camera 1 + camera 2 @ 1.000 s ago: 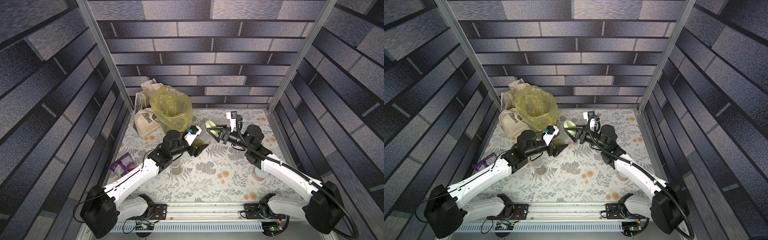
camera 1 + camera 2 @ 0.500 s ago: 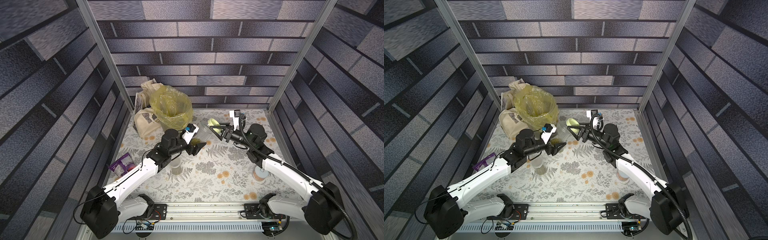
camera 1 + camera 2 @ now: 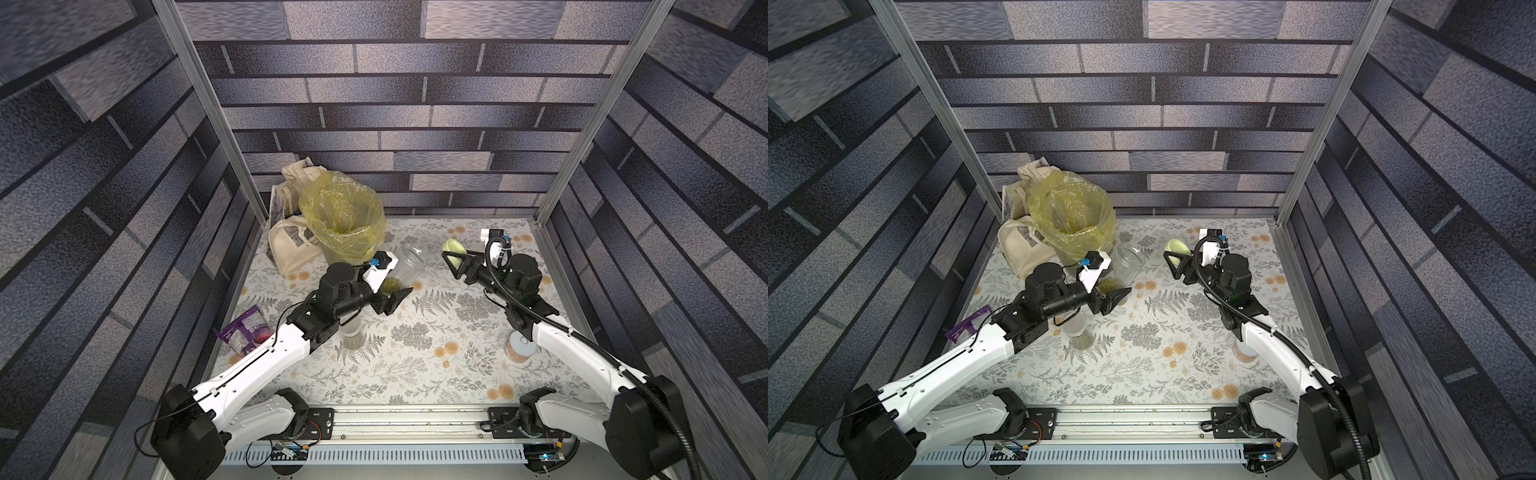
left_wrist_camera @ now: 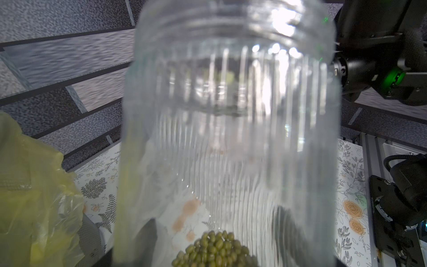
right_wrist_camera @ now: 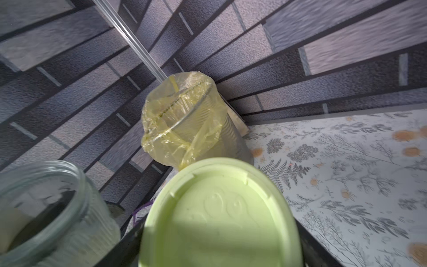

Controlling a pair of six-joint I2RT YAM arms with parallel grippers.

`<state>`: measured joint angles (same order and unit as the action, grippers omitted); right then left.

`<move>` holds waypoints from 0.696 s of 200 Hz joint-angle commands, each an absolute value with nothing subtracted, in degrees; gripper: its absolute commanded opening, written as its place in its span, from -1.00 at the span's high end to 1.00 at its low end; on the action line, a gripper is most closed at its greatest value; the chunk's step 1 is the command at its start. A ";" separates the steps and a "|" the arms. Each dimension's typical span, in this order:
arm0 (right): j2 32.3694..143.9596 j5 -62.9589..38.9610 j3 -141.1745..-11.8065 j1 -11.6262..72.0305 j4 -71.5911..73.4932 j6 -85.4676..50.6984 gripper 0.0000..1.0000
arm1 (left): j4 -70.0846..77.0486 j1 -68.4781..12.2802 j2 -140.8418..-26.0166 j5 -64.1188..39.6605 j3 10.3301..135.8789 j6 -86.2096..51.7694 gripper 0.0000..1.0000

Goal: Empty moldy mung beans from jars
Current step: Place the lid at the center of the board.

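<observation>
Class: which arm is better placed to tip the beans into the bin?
Left: the left gripper holds the open clear ribbed jar of green mung beans beside the grey yellow-bagged bin; the right gripper holds the pale green lid.

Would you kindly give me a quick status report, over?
Status: left gripper shut on open jar, mung beans at its bottom; right gripper shut on green lid; lined bin close beside jar.

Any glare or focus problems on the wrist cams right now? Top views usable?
Left wrist: jar fills the frame, soft, with blown-out glare near its threaded neck; the beans are sharper. Right wrist: lid is close and blurred, partly in shadow; bin reads clearer. Both top views: sharp, no glare.
</observation>
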<state>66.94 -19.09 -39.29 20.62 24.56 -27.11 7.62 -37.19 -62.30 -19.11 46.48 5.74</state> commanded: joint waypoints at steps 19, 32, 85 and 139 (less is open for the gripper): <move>73.45 -6.79 -36.87 19.49 22.30 -19.34 -0.36 | 11.06 -37.72 -59.98 -18.19 46.33 6.95 -0.03; 76.40 -4.35 -36.61 19.25 23.29 -19.67 -0.35 | 11.16 -37.74 -59.53 -18.02 45.93 7.03 -0.03; 88.67 4.12 -37.33 18.15 28.12 -20.67 -0.37 | 12.04 -37.82 -57.99 -18.15 44.34 6.53 -0.03; 93.66 9.64 -37.63 17.70 29.57 -23.14 -0.58 | 12.04 -38.36 -57.49 -17.71 43.95 6.37 -0.04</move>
